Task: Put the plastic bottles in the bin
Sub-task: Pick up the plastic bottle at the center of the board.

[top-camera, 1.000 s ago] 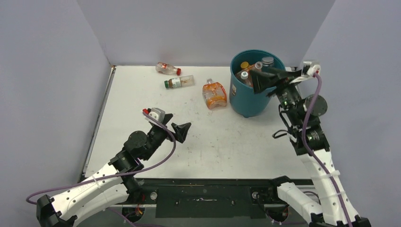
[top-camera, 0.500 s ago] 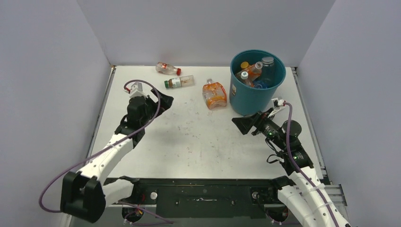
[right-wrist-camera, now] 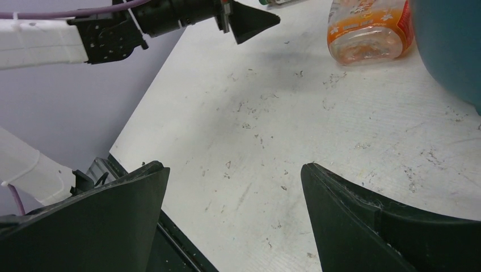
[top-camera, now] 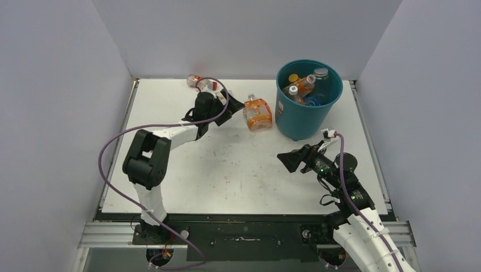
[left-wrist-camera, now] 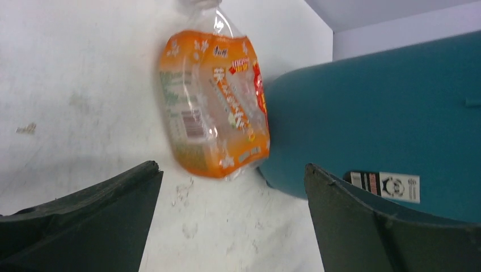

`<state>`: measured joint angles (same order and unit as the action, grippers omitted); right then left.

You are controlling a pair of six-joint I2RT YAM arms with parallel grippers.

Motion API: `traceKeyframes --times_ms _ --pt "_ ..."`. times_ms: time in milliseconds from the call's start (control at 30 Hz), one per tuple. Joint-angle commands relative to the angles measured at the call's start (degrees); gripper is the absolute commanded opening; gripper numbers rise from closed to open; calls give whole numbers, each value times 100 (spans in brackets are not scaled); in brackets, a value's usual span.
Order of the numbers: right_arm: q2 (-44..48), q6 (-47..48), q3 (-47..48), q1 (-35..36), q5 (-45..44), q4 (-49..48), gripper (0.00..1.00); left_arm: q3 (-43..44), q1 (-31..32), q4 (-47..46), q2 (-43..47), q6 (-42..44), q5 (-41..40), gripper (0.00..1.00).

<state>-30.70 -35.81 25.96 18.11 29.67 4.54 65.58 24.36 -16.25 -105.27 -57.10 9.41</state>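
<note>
Left wrist view: a crushed orange-labelled bottle (left-wrist-camera: 212, 107) lies flat on the white worktop (left-wrist-camera: 68, 85). Its neck points to the top of the frame and its base toward the bottom, so its long axis runs straight away from the camera. The two dark fingers sit at the lower left and lower right corners, spread wide with nothing between them. The bottle's base is about level with their tips and has not entered the gap. The bottle's width looks narrower than the opening, so a push forward along that axis should bring it between the fingers.

Just right of the bottle rises the teal bin (left-wrist-camera: 385, 102), a small white sticker (left-wrist-camera: 383, 186) low on its wall. Whether bottle and bin touch cannot be told. The finger on that side has little room, and I judge it could knock the bin.

In the top view the left hand (top-camera: 231, 109) is just left of this bottle. The right hand (top-camera: 288, 161) hangs in the lower right, also spread and empty, well apart from it. The left arm is clearly the nearer.

Several bottles (top-camera: 306, 85) already lie inside the bin at upper right. A red-capped bottle (top-camera: 197, 81) lies by the back edge, partly behind the left arm.

The worktop is scuffed and speckled, and pale grey walls close it in on three sides.
</note>
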Motion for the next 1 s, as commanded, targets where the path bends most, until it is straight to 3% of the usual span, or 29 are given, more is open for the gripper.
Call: traceKeyframes --times_ms 0,200,333,567,800,967 --pt "144 255 61 52 -217 121 90 997 -46 -343 -797 -106 194 97" --pt "92 228 26 70 -291 -29 90 2097 97 448 -1644 477 -115 100" --pt "7 281 129 77 -266 -36 90 2690 236 934 -2040 858 -371 93" --pt "28 326 209 79 -295 81 90 3089 253 1322 -2479 833 -607 68" --pt "141 292 150 78 -338 117 90 3238 262 1438 -2654 887 -794 54" --pt "163 282 144 78 -339 125 90 3036 262 1254 -2699 754 -616 33"
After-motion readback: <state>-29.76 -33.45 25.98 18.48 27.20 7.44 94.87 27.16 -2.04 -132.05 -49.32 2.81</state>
